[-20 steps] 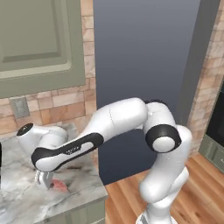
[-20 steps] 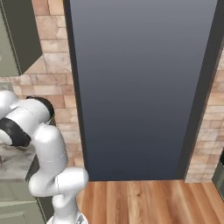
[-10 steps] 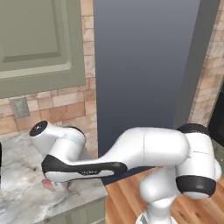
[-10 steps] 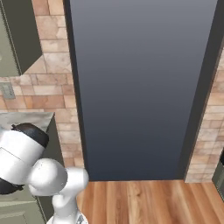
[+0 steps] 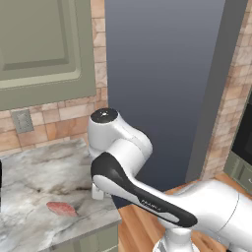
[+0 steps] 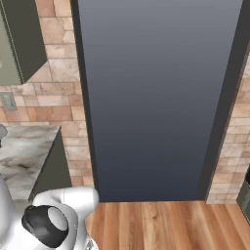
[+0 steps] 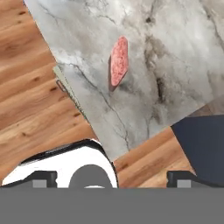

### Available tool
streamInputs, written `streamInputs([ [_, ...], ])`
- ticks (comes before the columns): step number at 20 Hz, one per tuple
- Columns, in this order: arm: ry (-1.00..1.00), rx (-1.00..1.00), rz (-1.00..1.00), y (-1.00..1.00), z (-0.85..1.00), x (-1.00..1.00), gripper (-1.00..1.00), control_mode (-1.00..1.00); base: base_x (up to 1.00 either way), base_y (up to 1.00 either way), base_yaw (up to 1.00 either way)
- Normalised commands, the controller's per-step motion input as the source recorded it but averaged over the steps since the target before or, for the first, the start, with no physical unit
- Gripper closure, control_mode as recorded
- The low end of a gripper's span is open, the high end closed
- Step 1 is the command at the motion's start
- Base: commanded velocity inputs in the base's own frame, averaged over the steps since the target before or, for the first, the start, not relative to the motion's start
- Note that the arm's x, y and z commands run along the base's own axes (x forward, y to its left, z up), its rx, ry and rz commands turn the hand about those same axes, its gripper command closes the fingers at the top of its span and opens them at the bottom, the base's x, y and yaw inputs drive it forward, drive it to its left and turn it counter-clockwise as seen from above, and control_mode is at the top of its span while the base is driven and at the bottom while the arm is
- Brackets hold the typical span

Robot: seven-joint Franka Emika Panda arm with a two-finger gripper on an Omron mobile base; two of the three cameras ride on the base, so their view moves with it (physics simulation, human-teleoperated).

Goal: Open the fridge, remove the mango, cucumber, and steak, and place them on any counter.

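The gripper (image 7: 111, 178) has its two dark finger tips spread wide at the bottom of the hand view, with nothing between them. It hangs well above the floor and counter, looking down on both.

Beyond the tips, that view shows the steak (image 7: 118, 61), a flat pinkish-red slab lying alone on the counter (image 7: 175, 61), near the counter's edge, where the wooden floor (image 7: 30, 87) begins. A thin strip of green cabinet front with a metal handle (image 7: 65, 89) shows just under that edge.

From the left base view the steak (image 5: 61, 208) lies on the marbled top close to its front edge, with the white arm (image 5: 147, 197) bent across the foreground to its right. A wall outlet (image 5: 22, 121) sits in the brick behind the counter, below a sage wall cabinet (image 5: 44, 49).

The right base view shows most plainly the fridge (image 6: 156, 97), a tall dark slab, standing closed behind the floorboards, with brick on either side.
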Motion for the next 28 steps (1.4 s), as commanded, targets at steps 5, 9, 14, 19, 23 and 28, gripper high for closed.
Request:
streamInputs([
  [5, -0.05, 0.25, -0.10, -0.63, 0.52, -0.54, -1.00, -1.00, 0.00, 0.00, 0.00],
  [9, 0.00, 0.22, -0.18, -0.59, 0.79, -0.36, -1.00, -1.00, 0.00, 0.00, 0.00],
  [14, 0.01, 0.15, -0.23, -0.58, 0.78, -0.04, -1.00, -1.00, 0.00, 0.00, 0.00],
  [19, 0.01, 0.11, -0.25, -0.55, 0.68, -0.10, -1.00, -1.00, 0.00, 0.00, 0.00],
  [23, 0.00, 0.07, -0.35, -0.39, 0.39, -0.09, -1.00, -1.00, 0.00, 0.00, 0.00],
  [28, 0.00, 0.00, -0.35, -0.39, 0.25, -0.05, -1.00, -1.00, 0.00, 0.00, 0.00],
])
